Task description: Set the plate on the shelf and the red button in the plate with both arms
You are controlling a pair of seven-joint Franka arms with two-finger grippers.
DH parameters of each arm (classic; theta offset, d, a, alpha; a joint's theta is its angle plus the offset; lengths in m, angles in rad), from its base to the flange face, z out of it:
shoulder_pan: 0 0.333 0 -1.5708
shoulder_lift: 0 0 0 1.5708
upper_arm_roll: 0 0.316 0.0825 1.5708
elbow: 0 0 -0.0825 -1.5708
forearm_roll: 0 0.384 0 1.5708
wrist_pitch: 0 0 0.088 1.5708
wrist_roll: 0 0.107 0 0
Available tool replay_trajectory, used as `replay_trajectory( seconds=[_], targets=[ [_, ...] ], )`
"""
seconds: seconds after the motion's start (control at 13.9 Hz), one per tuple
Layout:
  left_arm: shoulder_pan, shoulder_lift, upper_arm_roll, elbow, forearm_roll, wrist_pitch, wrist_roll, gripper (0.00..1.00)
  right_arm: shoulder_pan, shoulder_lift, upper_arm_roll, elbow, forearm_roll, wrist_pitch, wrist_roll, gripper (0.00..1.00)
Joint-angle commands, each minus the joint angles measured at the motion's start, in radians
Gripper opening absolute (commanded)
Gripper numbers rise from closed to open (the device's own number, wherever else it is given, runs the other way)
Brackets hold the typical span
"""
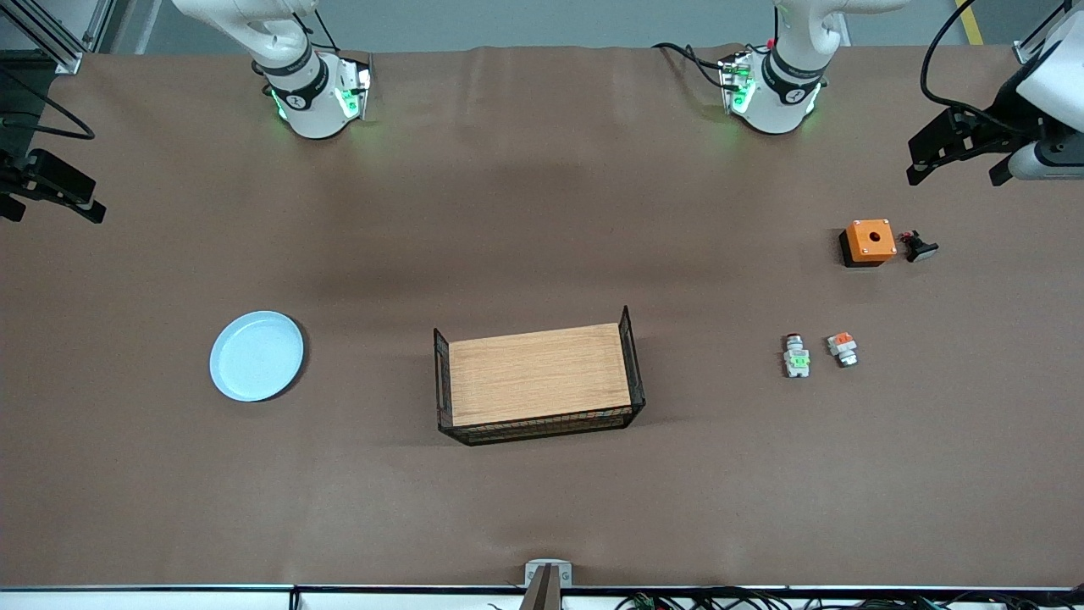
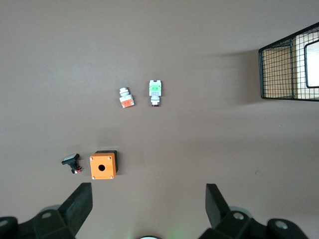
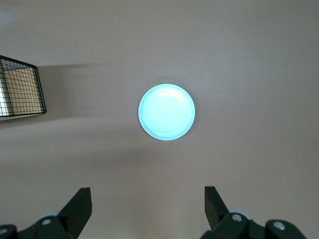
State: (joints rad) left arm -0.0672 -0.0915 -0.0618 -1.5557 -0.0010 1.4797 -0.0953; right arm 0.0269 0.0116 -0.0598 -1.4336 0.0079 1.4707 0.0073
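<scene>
A pale blue plate is seen lying flat on the brown table toward the right arm's end, well apart from a wooden tray with black wire ends that is set at the middle. Toward the left arm's end, the red button is found lying on the table, just beside a similar white piece with an orange block and not touching it. Farther from the front camera than this pair, an orange box with a round hole is placed just beside a small black-bodied button. The left gripper is held high over the table at its own end, its fingers spread wide and nothing grasped. The right gripper is likewise held up over its end of the table, released and empty, with the plate in its wrist view.
</scene>
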Motion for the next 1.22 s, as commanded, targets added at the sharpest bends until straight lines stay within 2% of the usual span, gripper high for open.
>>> replay_trajectory(
  seconds=[0.0,0.43,0.72,0.86,1.0,1.15],
  targets=[
    [0.000,-0.024,-0.010,-0.020,-0.004,-0.007,0.009,1.00,0.007,0.004,-0.005,0.016,0.001,-0.004,-0.007,1.00],
    [-0.009,0.018,-0.009,0.002,-0.008,0.002,-0.009,1.00,0.010,0.007,-0.005,0.016,0.003,-0.006,-0.010,1.00],
    [-0.008,0.026,-0.010,0.003,-0.054,0.004,-0.150,1.00,-0.008,0.007,-0.014,0.013,-0.029,-0.007,-0.012,1.00],
    [-0.011,0.033,-0.012,-0.003,-0.060,-0.004,-0.149,1.00,-0.085,0.031,-0.017,0.004,-0.046,-0.006,-0.026,1.00],
    [-0.003,0.036,-0.012,-0.012,-0.062,-0.007,-0.133,1.00,-0.163,0.071,-0.017,0.002,-0.046,-0.004,-0.125,1.00],
    [-0.005,0.055,-0.012,-0.065,-0.045,0.022,-0.107,1.00,-0.237,0.114,-0.017,-0.002,-0.043,0.022,-0.217,1.00]
  ],
)
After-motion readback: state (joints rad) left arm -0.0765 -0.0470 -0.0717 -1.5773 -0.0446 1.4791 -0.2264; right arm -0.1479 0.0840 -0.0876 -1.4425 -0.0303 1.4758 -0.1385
